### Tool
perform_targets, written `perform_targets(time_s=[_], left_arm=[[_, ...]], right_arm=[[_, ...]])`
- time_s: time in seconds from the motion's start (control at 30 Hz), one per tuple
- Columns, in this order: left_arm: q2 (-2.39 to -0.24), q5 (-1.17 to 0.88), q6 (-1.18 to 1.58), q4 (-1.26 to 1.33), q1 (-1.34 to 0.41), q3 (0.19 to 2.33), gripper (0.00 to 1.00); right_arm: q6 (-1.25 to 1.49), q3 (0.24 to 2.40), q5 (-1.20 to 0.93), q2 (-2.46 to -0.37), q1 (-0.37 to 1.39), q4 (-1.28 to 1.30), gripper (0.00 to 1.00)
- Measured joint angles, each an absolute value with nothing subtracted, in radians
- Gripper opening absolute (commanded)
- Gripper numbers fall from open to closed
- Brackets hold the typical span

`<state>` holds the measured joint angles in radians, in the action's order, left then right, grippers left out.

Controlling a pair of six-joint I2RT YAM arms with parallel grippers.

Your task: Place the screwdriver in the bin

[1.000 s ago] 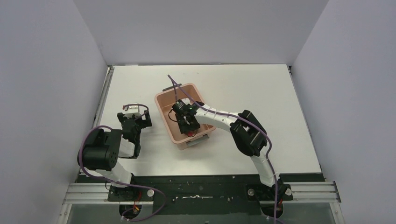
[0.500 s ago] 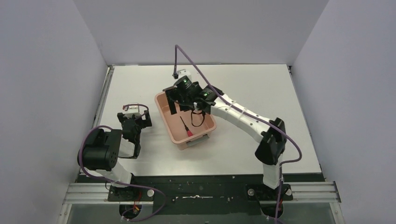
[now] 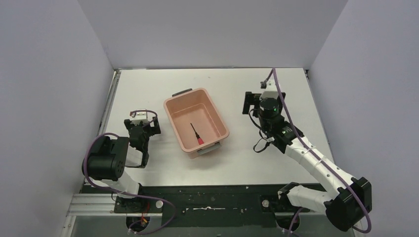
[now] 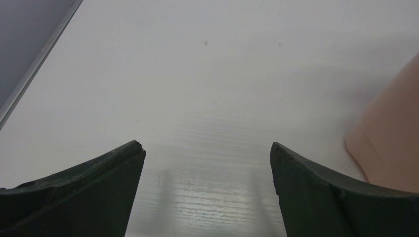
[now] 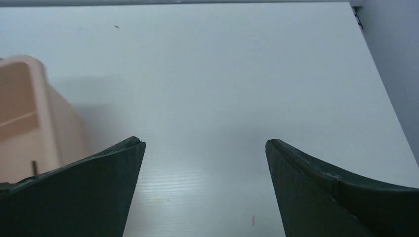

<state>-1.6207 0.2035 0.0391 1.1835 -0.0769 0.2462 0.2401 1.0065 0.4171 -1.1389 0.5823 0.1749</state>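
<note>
The screwdriver (image 3: pixel 196 134), red handle toward the near end, lies loose on the floor of the salmon-pink bin (image 3: pixel 221 118) at mid-table. My right gripper (image 3: pixel 261 102) is open to the right of the bin and apart from it, with only bare table between its fingers. In the right wrist view the gripper (image 5: pixel 205 142) has the bin (image 5: pixel 34 113) at the left edge. My left gripper (image 3: pixel 142 121) is open and empty, low over the table left of the bin. The left wrist view shows that gripper (image 4: pixel 206 145) with a corner of the bin (image 4: pixel 390 143) on the right.
White enclosure walls stand on three sides of the table. A metal rail (image 3: pixel 111 103) runs along the table's left edge. A purple cable (image 3: pixel 279 94) loops over the right wrist. A tiny red mark (image 5: pixel 253 220) is on the table under the right gripper.
My right gripper opened inside the bin, left the screwdriver lying there, then rose and swung out to the right of the bin. The left arm has not moved.
</note>
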Motion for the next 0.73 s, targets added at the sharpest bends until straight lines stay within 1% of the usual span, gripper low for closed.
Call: perform_targets(time_s=[0.17,0.37,0.5,0.73], left_arm=[[-1.621,0.204,0.039,1.184,-0.077,0.246,0.97],[-1.621,0.204,0.039,1.184,-0.077,0.246,0.97],[-1.621,0.204,0.039,1.184,-0.077,0.246,0.97],[-1.621,0.204,0.039,1.184,-0.077,0.246,0.97]], right_arm=[[0.205,0.657,0.437,-1.059,0.477,0.001,1.00],[0.198,0.373,0.450,-1.024,0.430,-0.204,1.00],[0.197,0.294,0.451,-1.024,0.430,-0.292,1.00],[0.195,0.289,0.457,-1.024,0.430,-0.389,1.00]])
